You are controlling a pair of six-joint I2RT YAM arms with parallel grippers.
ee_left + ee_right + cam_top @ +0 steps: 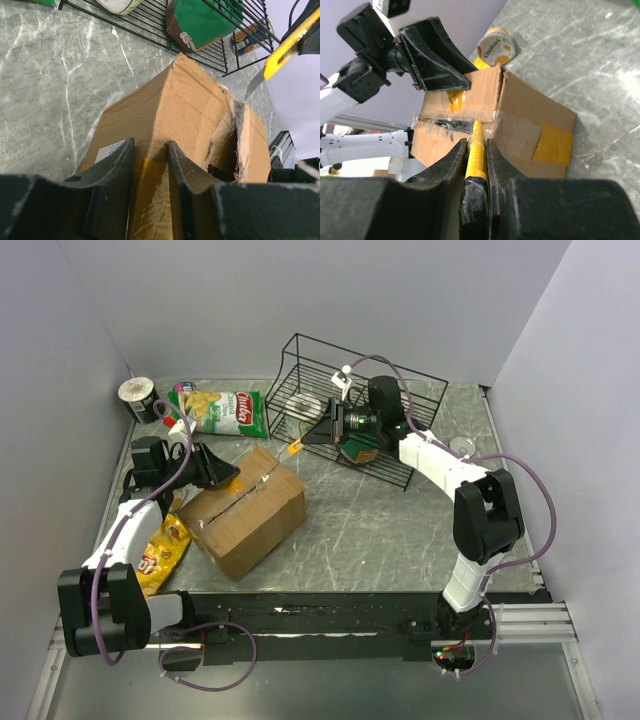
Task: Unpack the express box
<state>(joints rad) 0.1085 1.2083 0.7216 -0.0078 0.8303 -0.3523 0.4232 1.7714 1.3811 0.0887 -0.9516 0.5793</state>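
The express box (250, 510) is a brown cardboard carton lying at an angle left of centre. Its top seam (442, 124) is torn open along the flaps. My left gripper (222, 472) sits at the box's far left end. Its fingers (117, 165) are closed on the raised, yellow-taped edge of the express box (180, 110). My right gripper (325, 425) hovers above the box's right end, shut on a yellow utility knife (477, 150). The knife's blade (252, 85) points down toward the express box (520, 115). In the right wrist view, my left gripper (467, 80) shows beyond the seam.
A black wire basket (300, 350) stands behind the box and holds a green pouch (205, 20) and a white roll (300, 405). A green chips bag (220, 410), a cup (138, 395) and a yoghurt pot (495, 47) lie at the back left. A yellow snack bag (160, 545) lies under the left arm.
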